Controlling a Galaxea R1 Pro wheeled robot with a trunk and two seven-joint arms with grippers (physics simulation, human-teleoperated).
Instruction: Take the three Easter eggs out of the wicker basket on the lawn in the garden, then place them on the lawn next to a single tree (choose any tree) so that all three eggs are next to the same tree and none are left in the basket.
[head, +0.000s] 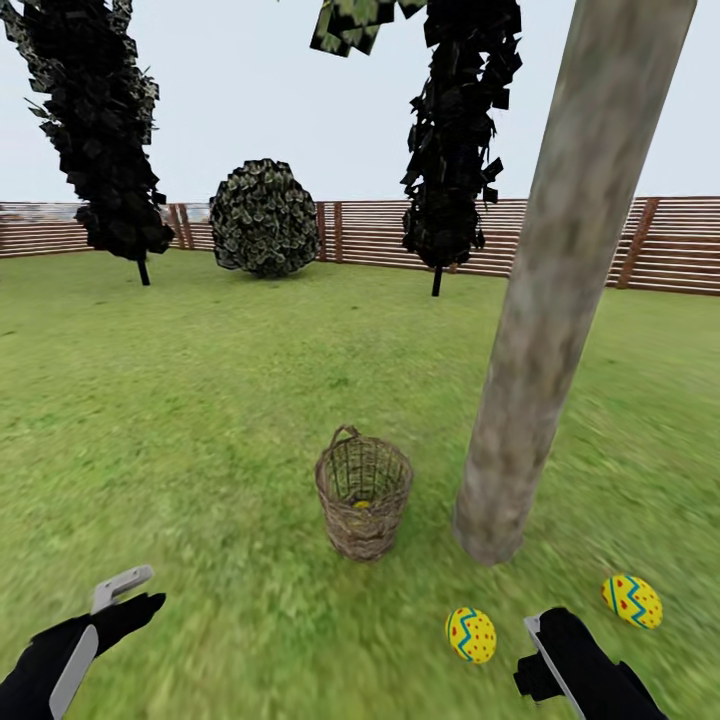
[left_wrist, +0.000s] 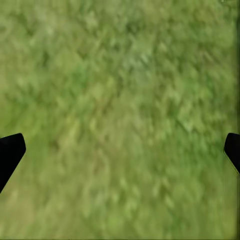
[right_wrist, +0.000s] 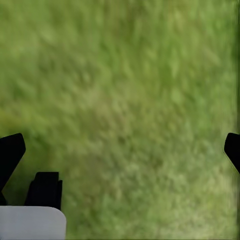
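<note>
A brown wicker basket (head: 364, 492) stands on the lawn (head: 200, 400) just beside a thick grey-brown tree trunk (head: 560, 290), with a glimpse of yellow inside. Two yellow Easter eggs (head: 470, 635) (head: 632, 600) with red dots and blue-green zigzags lie on the grass near the trunk's base. The left gripper (left_wrist: 120, 150) and right gripper (right_wrist: 120, 150) hang over bare grass, jaws spread wide, empty. No writing is legible.

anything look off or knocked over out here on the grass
Nothing is tipped: the wicker basket stands upright beside the tree. Two Easter eggs lie on the lawn near its trunk; a yellow patch still shows inside the basket.
</note>
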